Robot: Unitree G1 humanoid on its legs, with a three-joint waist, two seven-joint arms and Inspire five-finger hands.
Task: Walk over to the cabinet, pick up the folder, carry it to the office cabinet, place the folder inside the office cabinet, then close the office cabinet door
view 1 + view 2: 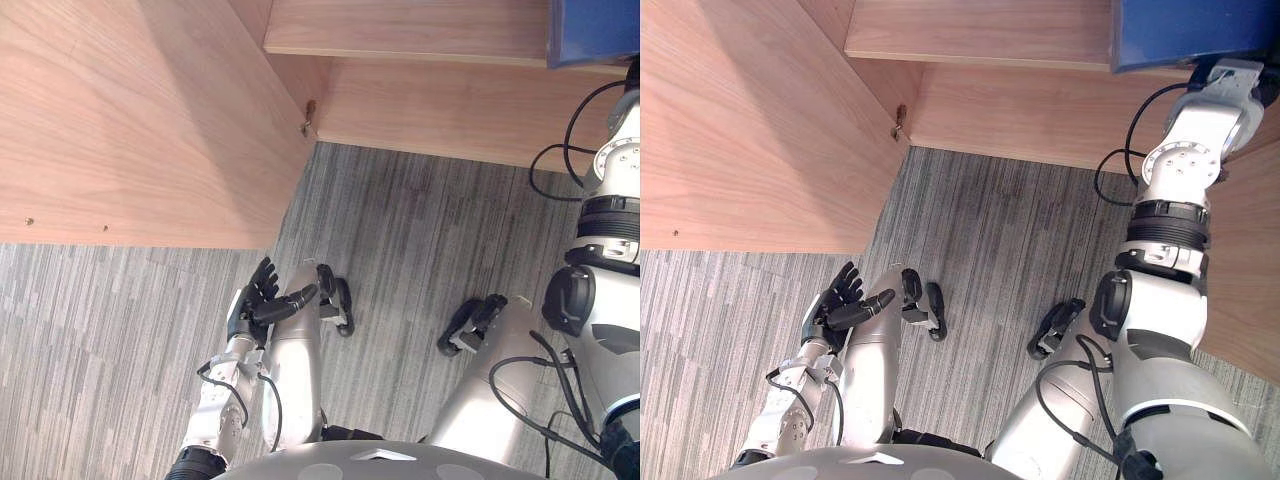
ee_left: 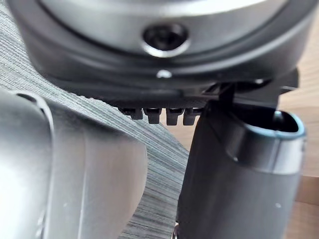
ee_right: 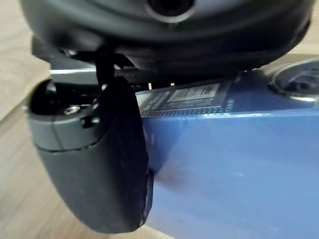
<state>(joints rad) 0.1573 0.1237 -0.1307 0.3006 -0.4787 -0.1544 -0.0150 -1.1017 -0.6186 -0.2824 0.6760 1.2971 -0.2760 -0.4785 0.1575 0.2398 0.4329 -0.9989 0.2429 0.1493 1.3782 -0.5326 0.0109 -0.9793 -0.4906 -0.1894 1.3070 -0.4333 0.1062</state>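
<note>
Blue folder (image 1: 1180, 30) sits at the upper right of the head views, level with the office cabinet's shelf (image 1: 400, 30) and partly past the edge, so I cannot tell whether it rests on the board or hangs just over it. Right hand (image 3: 92, 159) holds it: in the wrist view the thumb lies flat against the folder's blue face, clamping it, with the fingers hidden on the far side. That grip suits sliding a thin, stiff thing into the opening without it flopping. Left hand (image 1: 258, 298) hangs low over the grey carpet (image 1: 420, 230), fingers loosely spread and holding nothing, out of the way and free for the door. Office cabinet door (image 1: 130, 120) stands swung wide to the left on its hinge (image 1: 308, 118), which leaves the opening free for the reach. By my reading the placing is in hand; letting go and closing the door are not yet done
</note>
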